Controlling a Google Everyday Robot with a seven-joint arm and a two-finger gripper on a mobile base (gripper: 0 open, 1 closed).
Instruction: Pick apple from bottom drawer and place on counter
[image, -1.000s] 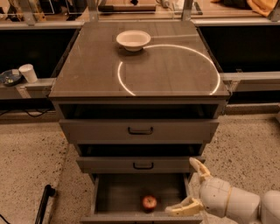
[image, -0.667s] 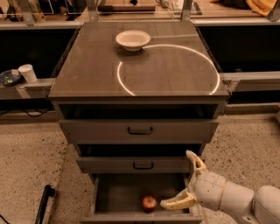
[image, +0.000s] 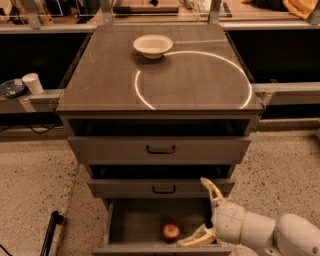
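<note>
the apple lies near the front of the drawer, just left of the claw, which gapes wide, holding nothing.

One apple, one bowl, three drawers, one pincer at bottom drawer

Warm dim light, counter glare, jaws pale over shadowed bottom drawer

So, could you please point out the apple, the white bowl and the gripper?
apple (image: 171, 231): camera view, middle of its red skin.
white bowl (image: 153, 45): camera view, its inner hollow.
gripper (image: 194, 212): camera view, between its open fingertips, over bottom drawer (image: 135, 225).
</note>
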